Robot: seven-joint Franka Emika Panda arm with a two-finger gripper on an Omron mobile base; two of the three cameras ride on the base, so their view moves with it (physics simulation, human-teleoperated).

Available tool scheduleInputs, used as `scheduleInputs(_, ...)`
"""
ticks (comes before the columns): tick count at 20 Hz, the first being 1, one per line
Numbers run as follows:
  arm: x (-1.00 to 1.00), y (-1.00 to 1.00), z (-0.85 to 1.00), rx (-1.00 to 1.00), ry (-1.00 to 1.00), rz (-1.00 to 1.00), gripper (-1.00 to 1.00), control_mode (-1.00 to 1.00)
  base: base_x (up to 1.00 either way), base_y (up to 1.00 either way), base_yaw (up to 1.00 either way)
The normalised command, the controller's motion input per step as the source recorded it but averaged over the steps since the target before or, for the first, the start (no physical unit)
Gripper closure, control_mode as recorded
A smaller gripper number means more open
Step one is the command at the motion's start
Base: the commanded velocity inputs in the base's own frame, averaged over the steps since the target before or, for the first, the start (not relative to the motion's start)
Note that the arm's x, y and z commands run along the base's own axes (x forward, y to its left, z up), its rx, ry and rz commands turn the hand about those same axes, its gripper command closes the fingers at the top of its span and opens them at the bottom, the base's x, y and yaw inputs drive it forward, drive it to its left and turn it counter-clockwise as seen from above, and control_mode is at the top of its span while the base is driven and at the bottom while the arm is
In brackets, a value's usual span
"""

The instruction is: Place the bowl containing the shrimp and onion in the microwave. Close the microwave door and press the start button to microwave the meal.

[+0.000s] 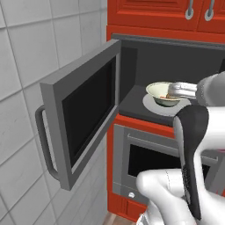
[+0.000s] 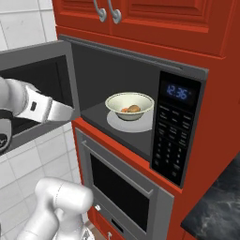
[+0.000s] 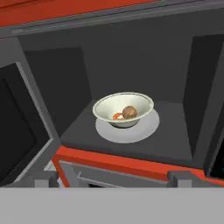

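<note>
Gripper [image 3: 112,178] is seen parked just outside the microwave [image 2: 140,84] mouth, facing straight into the cavity; its two finger tips sit wide apart at the bottom corners of the hand view with nothing between them, so it is read as released and empty. Bowl [image 3: 124,110] is set upright on the round turntable plate [image 3: 144,129], roughly centred on the cavity floor and well back from the front edge. Shrimp [image 3: 117,116] and onion [image 3: 129,112] are seen touching inside the bowl, onion on the right in the hand view. Placement step is judged done. Microwave door [image 1: 81,112] is swung fully open to the left, its vertical bar handle [image 1: 44,145] pointing out toward the tiled wall [image 1: 26,52], so closing is not yet done. Control panel [image 2: 173,136] with the lit clock display [image 2: 177,92] sits on the right side of the microwave; which key is start cannot be told at this size, and the press is not yet done. Two steps are judged left: door shut, then start pressed. Lower oven [image 2: 126,192] and red cabinets [image 2: 154,18] are not involved.
</note>
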Motion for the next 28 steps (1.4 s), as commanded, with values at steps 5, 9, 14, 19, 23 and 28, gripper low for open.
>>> scheduleInputs(5,-0.54,0.63,-0.08,-0.65,0.21,0.09,-1.00,-1.00,0.00,0.00,0.00)
scheduleInputs(9,-0.16,-0.06,-0.25,-0.10,0.00,0.00,-1.00,-1.00,0.00,0.00,0.00)
scheduleInputs(14,-0.95,-0.20,-0.13,-0.14,0.01,0.07,-1.00,-1.00,0.00,0.00,0.00)
scheduleInputs(19,-0.87,0.40,0.01,-0.40,0.14,0.23,-1.00,-1.00,0.00,0.00,0.00)
scheduleInputs(23,-0.50,0.71,0.07,-0.55,0.23,0.21,-1.00,-1.00,0.00,0.00,0.00)
scheduleInputs(28,-0.24,0.87,0.00,-0.58,0.18,0.16,-1.00,-1.00,0.00,0.00,0.00)
